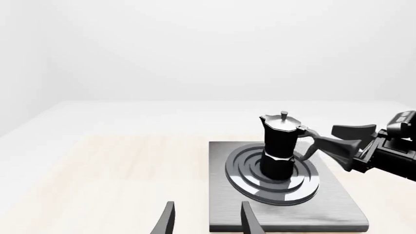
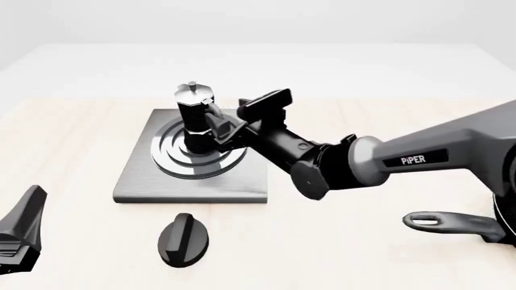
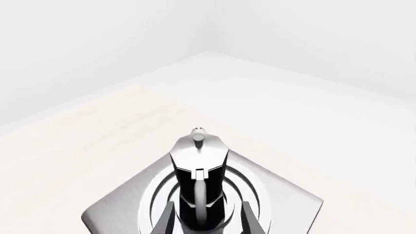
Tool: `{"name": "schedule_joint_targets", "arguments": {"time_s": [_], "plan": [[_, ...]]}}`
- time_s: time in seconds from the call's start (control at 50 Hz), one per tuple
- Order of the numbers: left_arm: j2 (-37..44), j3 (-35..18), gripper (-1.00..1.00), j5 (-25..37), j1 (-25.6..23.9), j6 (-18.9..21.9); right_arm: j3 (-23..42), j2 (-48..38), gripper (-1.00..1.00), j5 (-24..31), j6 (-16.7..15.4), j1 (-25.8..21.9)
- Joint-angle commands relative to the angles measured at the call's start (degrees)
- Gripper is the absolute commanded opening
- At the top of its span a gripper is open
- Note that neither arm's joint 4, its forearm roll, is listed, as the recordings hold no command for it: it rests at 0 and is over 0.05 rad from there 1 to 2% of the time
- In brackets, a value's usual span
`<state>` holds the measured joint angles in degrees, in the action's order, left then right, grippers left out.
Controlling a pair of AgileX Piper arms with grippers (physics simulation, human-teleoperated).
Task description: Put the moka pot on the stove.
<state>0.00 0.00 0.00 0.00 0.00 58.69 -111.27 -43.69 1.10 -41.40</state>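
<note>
Most of the job looks done: moka pot (image 2: pixel 193 124) stands upright on the stove (image 2: pixel 241 181) burner, toward the desk's far-left. Right gripper (image 2: pixel 216 129) straddles its handle, fingers parted; withdrawal remains.

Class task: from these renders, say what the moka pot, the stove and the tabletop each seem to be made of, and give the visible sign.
Moka pot: apparently metal, glossy black faceted body and silvery lid.
Stove: seemingly brushed grey metal with faint streaks; its ring burner is mirror-shiny, probably polished steel.
Tabletop: pale, matte, faintly grained, probably light wood or laminate.
</note>
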Motion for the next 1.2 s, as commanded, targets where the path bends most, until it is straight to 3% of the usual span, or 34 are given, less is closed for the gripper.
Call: {"name": "schedule_joint_targets", "arguments": {"time_s": [0.02,1.2], "plan": [[0.0,0.0,1.0,0.0,0.0,0.0,-2.1,1.5,1.0,-0.7,-0.1,0.4],[0.0,0.0,1.0,0.0,0.0,0.0,-9.0,6.6,1.0,-2.1,-0.7,1.0]]}}
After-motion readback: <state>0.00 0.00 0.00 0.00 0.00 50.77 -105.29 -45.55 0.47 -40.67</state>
